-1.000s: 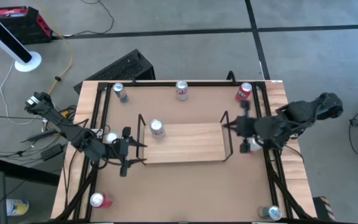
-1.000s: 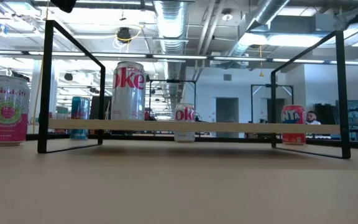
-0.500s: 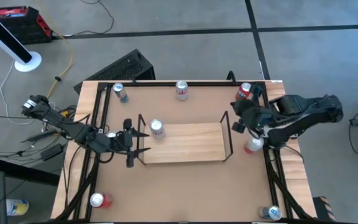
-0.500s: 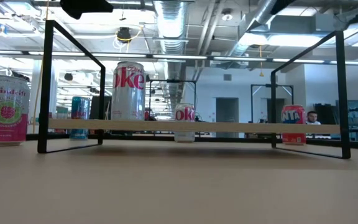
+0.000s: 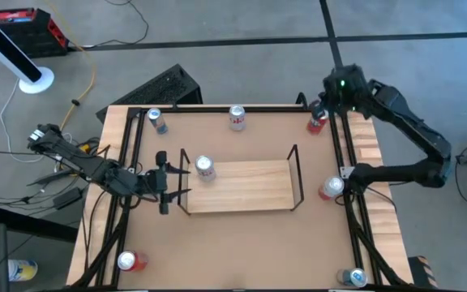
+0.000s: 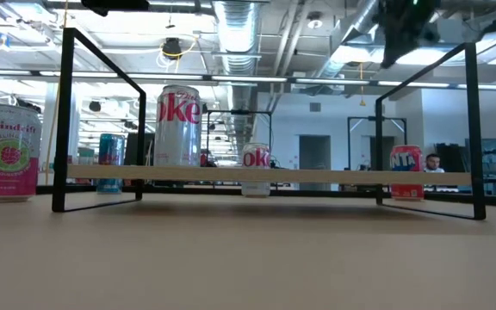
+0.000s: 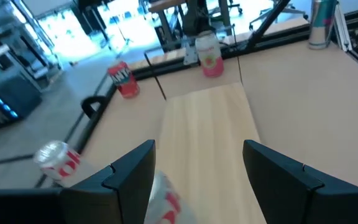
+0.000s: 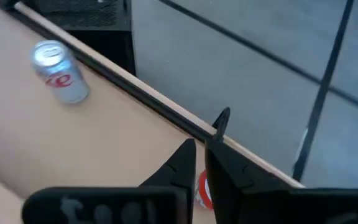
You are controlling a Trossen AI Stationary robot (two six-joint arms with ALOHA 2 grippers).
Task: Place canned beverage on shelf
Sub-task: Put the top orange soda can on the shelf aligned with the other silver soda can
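The tabletop (image 5: 242, 243) carries the shelf (image 5: 242, 186), one silver can (image 5: 205, 167) at its left end. Left tool (image 5: 163, 180), released, hovers beside it. Right tool (image 5: 324, 109), nearly clenched, hangs over the red can (image 5: 318, 121).

Red can (image 8: 204, 190) (mostly behind right pincer (image 8: 197, 163))

8 cans (image 5: 205, 168), 1 shelf (image 5: 242, 186) and 2 arms (image 5: 412, 130).
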